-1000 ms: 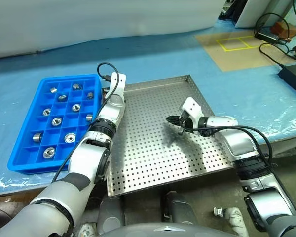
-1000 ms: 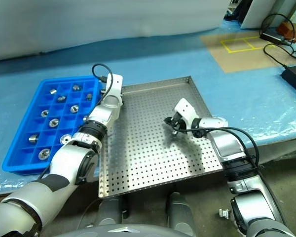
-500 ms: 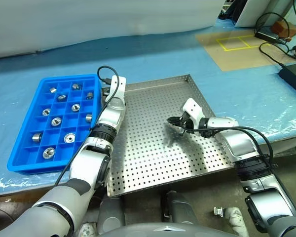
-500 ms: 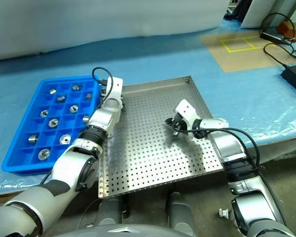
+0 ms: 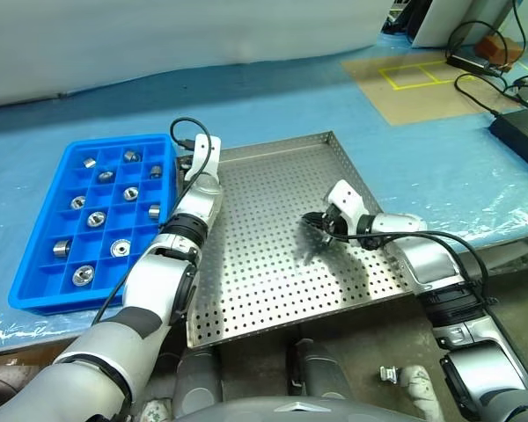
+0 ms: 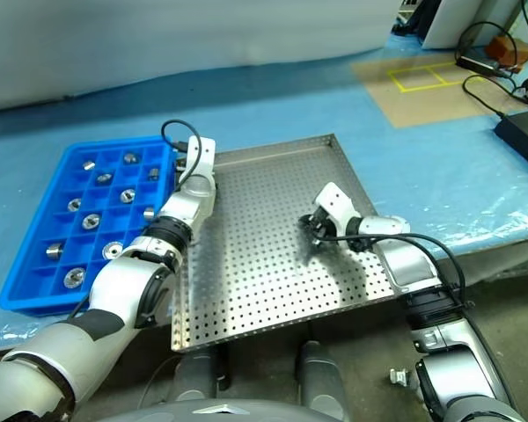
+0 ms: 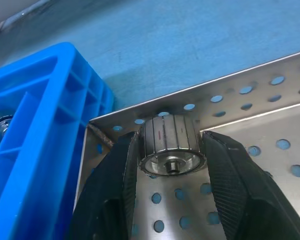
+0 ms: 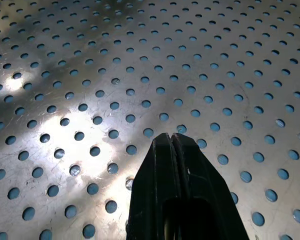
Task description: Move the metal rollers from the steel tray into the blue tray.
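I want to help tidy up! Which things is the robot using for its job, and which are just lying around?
For the job:
- metal roller in the left end effector
- steel tray
- blue tray
- rollers already sorted

Just lying about:
- black cables
- yellow tape square
- blue table cover

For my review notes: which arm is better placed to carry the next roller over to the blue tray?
Left: its gripper already clamps a roller at the steel tray's corner beside the blue tray.

Head eyes look down over both trays; wrist cameras sit close above the steel tray [image 5: 273,264].
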`<act>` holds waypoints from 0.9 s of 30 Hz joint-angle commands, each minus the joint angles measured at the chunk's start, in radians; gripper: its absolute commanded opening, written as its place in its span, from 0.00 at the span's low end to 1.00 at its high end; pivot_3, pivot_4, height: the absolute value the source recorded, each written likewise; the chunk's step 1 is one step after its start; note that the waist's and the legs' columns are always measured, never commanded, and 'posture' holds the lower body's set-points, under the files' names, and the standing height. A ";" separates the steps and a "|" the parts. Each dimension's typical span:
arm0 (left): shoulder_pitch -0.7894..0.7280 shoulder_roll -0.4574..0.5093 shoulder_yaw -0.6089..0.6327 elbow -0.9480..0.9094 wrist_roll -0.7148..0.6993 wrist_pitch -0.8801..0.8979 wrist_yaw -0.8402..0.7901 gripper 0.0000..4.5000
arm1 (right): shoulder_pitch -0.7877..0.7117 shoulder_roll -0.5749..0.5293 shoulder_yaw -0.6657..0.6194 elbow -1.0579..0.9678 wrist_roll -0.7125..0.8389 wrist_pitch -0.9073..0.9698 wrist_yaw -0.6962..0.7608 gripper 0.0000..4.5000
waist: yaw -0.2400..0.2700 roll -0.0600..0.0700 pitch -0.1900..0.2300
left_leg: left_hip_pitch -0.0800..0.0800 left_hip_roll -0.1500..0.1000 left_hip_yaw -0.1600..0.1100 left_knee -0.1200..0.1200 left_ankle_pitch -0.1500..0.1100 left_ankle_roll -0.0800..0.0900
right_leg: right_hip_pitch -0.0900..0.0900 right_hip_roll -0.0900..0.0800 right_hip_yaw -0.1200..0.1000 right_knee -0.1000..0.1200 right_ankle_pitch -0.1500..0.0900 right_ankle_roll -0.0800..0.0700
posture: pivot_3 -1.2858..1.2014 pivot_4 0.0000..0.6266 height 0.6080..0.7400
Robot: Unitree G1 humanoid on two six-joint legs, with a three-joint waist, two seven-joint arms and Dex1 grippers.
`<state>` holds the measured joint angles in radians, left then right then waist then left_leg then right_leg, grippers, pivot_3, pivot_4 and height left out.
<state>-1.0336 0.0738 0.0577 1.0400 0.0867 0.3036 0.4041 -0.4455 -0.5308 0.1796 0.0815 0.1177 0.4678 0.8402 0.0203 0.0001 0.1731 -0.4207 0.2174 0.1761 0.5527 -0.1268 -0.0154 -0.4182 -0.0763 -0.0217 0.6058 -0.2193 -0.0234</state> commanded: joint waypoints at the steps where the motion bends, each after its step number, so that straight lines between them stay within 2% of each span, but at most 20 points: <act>1: 0.008 0.025 0.008 -0.056 0.013 -0.001 0.033 0.47 | 0.003 -0.008 -0.011 -0.031 -0.003 -0.010 -0.006 0.00 | -0.002 0.000 0.000 | 0.000 0.000 0.000 0.000 0.000 0.000 | 0.000 0.000 0.000 0.000 0.000 0.000 | 0.42 0.24 1.00; 11: 0.030 0.032 0.005 -0.217 0.021 0.020 0.054 0.47 | -0.002 -0.007 0.008 -0.006 -0.016 -0.030 0.002 0.00 | 0.003 0.000 0.000 | -0.007 -0.001 0.000 -0.001 -0.001 0.001 | -0.003 0.000 -0.001 -0.003 0.000 0.000 | 0.43 0.24 1.00; 19: 0.056 0.054 0.020 -0.188 0.018 0.052 0.063 0.47 | -0.002 -0.004 0.009 0.002 -0.024 -0.041 0.006 0.00 | 0.003 0.000 0.000 | -0.006 0.000 0.000 -0.001 0.000 0.001 | -0.003 0.000 -0.001 -0.002 0.000 0.000 | 0.43 0.24 1.00; 27: 0.083 0.026 0.008 -0.149 0.011 0.081 0.013 0.47 | 0.009 -0.004 0.008 -0.006 -0.026 -0.044 0.004 0.00 | 0.003 0.000 0.000 | -0.005 -0.001 0.000 -0.001 0.000 0.001 | -0.003 -0.001 -0.001 -0.001 0.000 0.000 | 0.42 0.24 1.00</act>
<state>-0.9756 0.1162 0.0701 0.8632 0.1045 0.3618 0.4436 -0.4428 -0.5311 0.1912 0.0987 0.0935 0.4419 0.8443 0.0234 0.0003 0.1730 -0.4249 0.2166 0.1761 0.5517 -0.1272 -0.0145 -0.4206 -0.0769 -0.0225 0.6043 -0.2194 -0.0235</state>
